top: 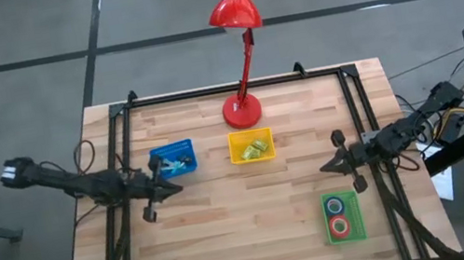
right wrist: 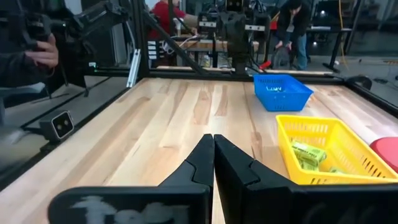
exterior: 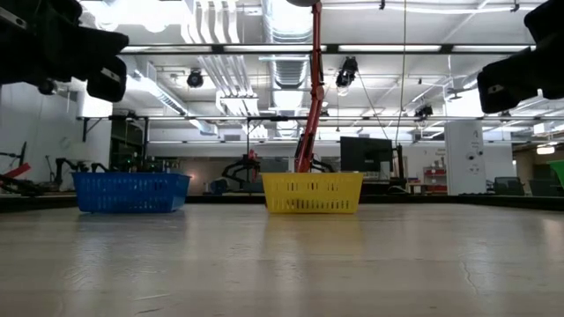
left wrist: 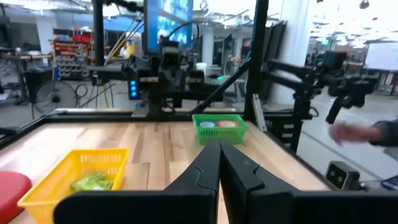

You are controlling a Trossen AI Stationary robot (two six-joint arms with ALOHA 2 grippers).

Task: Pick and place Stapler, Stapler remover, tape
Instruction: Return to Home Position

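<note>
Since tape [top: 338, 223] sits binned, my left fingers [left wrist: 213, 163] and right fingers [right wrist: 207, 155] meet, empty.
Light, stiff rings; pinch across the rim.

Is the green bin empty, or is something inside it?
Not empty. The green bin holds tape rolls: in the high view, red and blue rings lie inside its walls.

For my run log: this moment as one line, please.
left gripper shut, empty | right gripper shut, empty | both raised over table | tape in green bin
</note>
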